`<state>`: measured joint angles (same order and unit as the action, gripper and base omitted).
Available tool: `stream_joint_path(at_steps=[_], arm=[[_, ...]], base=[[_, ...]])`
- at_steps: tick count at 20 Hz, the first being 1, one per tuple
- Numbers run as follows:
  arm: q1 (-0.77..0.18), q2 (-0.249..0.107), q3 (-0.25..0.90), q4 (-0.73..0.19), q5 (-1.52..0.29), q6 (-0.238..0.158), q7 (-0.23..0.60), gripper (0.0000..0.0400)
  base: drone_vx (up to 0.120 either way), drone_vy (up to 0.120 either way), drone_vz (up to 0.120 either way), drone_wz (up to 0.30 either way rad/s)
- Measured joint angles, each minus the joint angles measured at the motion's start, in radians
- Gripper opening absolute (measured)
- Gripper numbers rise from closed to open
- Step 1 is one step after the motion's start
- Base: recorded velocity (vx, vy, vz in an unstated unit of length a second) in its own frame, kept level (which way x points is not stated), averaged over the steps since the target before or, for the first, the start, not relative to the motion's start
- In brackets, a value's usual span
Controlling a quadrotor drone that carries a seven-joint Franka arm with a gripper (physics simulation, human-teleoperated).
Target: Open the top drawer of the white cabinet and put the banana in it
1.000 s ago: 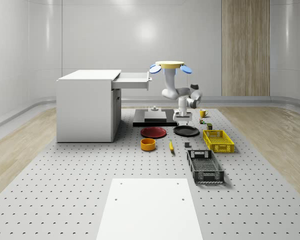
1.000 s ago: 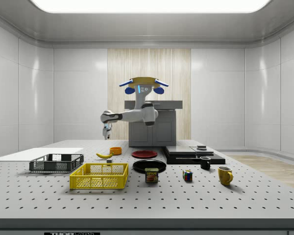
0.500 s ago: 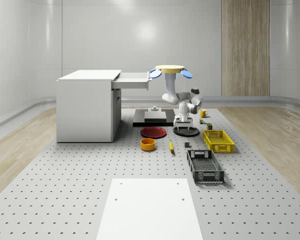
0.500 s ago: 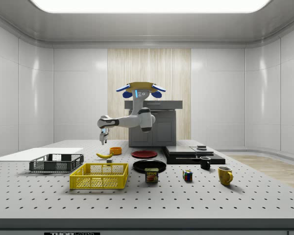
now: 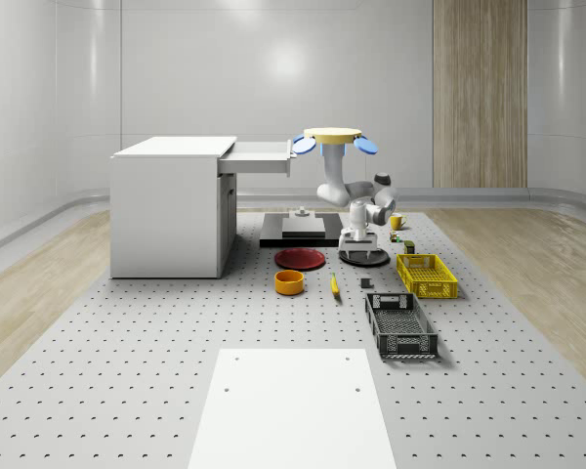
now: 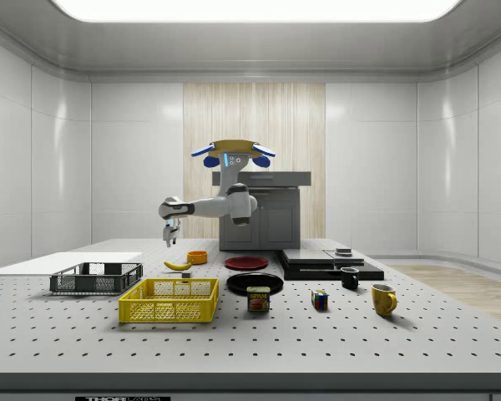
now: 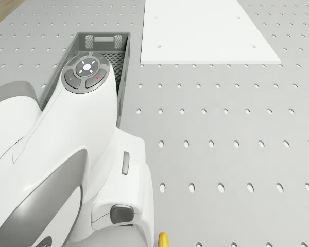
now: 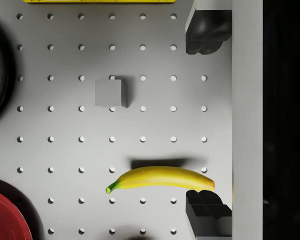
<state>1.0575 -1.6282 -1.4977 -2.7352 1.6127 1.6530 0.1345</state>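
The yellow banana [image 8: 162, 178] lies on the perforated table, seen also as the banana [image 5: 334, 284] and the banana [image 6: 179, 265]; its tip [image 7: 163, 240] peeks out past the arm. My gripper [image 8: 208, 120] hangs open above the table, one fingertip [image 8: 207, 207] just beside the banana's end, the other fingertip [image 8: 206, 32] far off. The gripper [image 6: 169, 240] is well above the banana and holds nothing. The drone [image 5: 335, 137] hovers over the table beside the white cabinet [image 5: 166, 205], whose top drawer [image 5: 259, 156] stands pulled out.
A small grey cube [image 8: 109, 93] sits near the banana. A black plate [image 5: 363, 257], red plate [image 5: 301, 259], orange bowl [image 5: 289, 282], yellow crate [image 5: 426, 276] and black crate [image 5: 400, 325] surround it. A white board [image 7: 206, 31] lies at the table's front.
The drone has drifted to the side view's left, and the arm has lowered the open gripper closer to the banana. The banana and drawer have not moved.
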Motion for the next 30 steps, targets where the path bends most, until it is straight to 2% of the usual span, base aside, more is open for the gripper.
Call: stream_joint_path(at_steps=[10, 21, 30], arm=[[0.095, 0.003, 0.018, -0.027, 0.02, 0.003, -0.122, 0.04], [0.188, 0.012, 0.145, -0.017, 0.141, 0.043, -0.212, 0.04], [0.242, 0.029, 0.278, 0.021, 0.266, 0.088, -0.243, 0.04]], base=[[0.0, 0.0, 0.0, 0.0], [0.0, 0.0, 0.0, 0.0], [0.0, 0.0, 0.0, 0.0]])
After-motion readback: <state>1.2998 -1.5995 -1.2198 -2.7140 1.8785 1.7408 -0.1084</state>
